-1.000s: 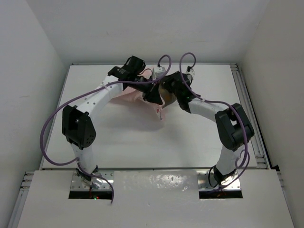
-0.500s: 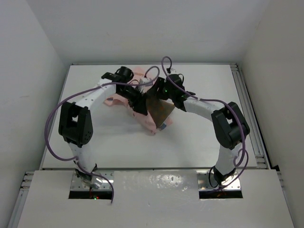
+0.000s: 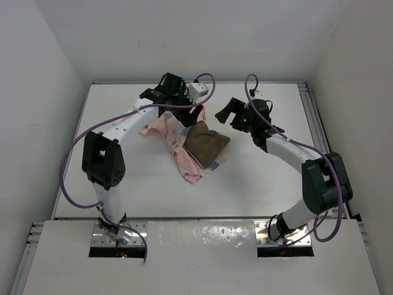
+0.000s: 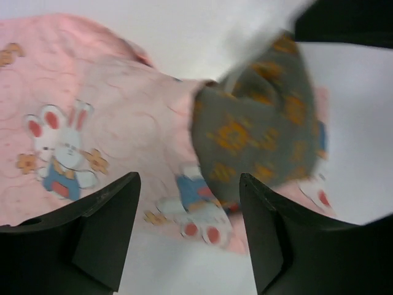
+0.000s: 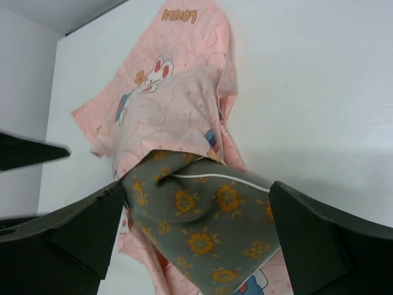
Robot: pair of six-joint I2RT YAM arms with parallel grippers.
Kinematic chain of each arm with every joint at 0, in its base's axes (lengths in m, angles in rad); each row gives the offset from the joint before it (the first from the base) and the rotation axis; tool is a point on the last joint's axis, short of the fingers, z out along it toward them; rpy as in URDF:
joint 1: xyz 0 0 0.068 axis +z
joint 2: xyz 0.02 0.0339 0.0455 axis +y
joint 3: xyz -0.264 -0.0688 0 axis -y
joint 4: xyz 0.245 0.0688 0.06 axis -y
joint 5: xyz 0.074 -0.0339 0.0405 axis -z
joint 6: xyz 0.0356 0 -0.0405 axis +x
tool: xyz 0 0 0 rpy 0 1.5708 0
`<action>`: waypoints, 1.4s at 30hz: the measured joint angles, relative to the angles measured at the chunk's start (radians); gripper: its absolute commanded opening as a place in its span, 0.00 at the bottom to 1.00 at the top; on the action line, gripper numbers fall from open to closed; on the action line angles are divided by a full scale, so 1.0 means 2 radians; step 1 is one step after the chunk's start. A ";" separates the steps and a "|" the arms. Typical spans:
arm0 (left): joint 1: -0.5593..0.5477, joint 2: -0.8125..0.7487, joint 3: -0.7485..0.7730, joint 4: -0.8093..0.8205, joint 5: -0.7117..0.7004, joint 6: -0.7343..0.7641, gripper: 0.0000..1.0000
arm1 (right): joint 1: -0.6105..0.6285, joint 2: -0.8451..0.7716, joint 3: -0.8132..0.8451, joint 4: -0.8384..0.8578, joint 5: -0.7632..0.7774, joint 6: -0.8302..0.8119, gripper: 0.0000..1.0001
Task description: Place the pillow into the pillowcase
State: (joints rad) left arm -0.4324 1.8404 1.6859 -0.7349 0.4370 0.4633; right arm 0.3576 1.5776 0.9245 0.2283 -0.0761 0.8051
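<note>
- Two grippers, both released. The left gripper hangs over the cloth with its fingers spread and nothing between them. The right gripper is likewise wide and empty.
- Change: a second ago both arms were bunched together over the cloth at the far middle of the table. Half a second ago the brown cushion stood tilted up between them. Now the arms are apart, the left drawn back to the far side and the right swung out to the right.
- The pillow now lies on top of the pillowcase, mid-table toward the far half. Pink shows to its left and along its near edge.
- Judgement: this looks like a let-go and reset, not a finished insertion. Most of the brown is still exposed, so the job is far from done. The case mouth likely needs a fresh grasp before the cushion can be pushed in.
- Only the top view gives the layout. Both arms are clear of the fabric, and the case is crumpled into a bent strip running from far-left toward the near side.
- Only the right wrist view shows the pillow's far edge seeming to pass under a pink layer, with a thin white line across the brown. I cannot tell whether that is the opening or just a fold.
- Only the left wrist view shows the bunny print lying fairly flat just beside the pillow. The pillow's far part is blurred there.
</note>
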 measured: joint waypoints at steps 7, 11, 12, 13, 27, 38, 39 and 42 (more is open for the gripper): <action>-0.025 0.107 0.042 0.078 -0.150 -0.036 0.67 | -0.017 0.000 -0.017 -0.003 -0.025 0.001 0.99; -0.025 0.138 0.051 0.076 -0.158 -0.052 0.52 | -0.017 0.023 -0.020 -0.001 -0.041 0.004 0.99; -0.025 0.138 0.051 0.076 -0.160 -0.057 0.26 | -0.017 0.031 -0.020 0.000 -0.046 0.005 0.99; -0.025 0.138 0.051 0.078 -0.161 -0.063 0.15 | -0.017 0.039 -0.020 0.000 -0.050 0.006 0.99; -0.028 0.138 0.137 -0.007 -0.129 -0.089 0.00 | 0.029 0.122 -0.024 0.074 -0.138 0.035 0.00; -0.028 0.136 0.159 -0.044 -0.082 -0.080 0.00 | 0.053 0.020 -0.065 0.141 -0.143 0.065 0.00; -0.027 0.135 0.163 -0.047 -0.076 -0.079 0.00 | 0.056 0.021 -0.064 0.143 -0.135 0.071 0.00; -0.026 0.126 0.167 -0.050 -0.055 -0.073 0.00 | 0.062 0.031 -0.051 0.125 -0.102 0.082 0.00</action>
State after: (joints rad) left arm -0.4843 2.0918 2.0205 -0.8349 0.3275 0.3172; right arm 0.4816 1.6390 0.8215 0.4774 -0.2802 0.9691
